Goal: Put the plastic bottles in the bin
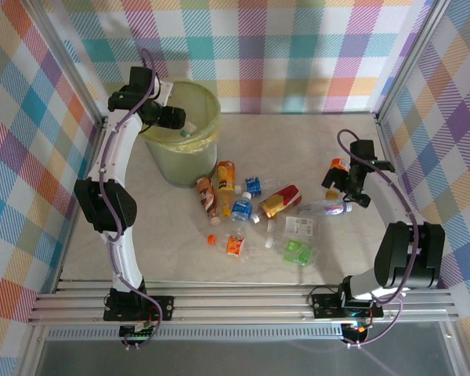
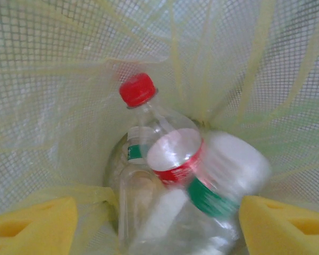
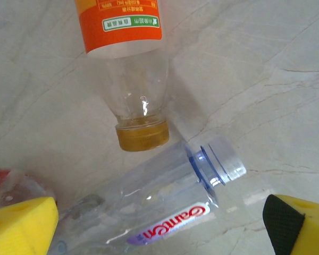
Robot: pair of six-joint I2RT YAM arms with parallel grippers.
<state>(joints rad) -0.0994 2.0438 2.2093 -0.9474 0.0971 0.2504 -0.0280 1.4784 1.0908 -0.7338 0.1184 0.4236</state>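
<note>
My right gripper (image 3: 159,223) is apart, clear bottle (image 3: 149,204) right under it. I'd go straight down, missing the orange-label bottle (image 3: 125,32) ahead.

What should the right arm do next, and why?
Probably lower the right gripper and shut it on the clear bottle. The fingers are open and hold nothing, and that bottle lies on the table just under them. The orange-labelled bottle lies close beside its neck, so a gentle, straight drop seems safest.
</note>
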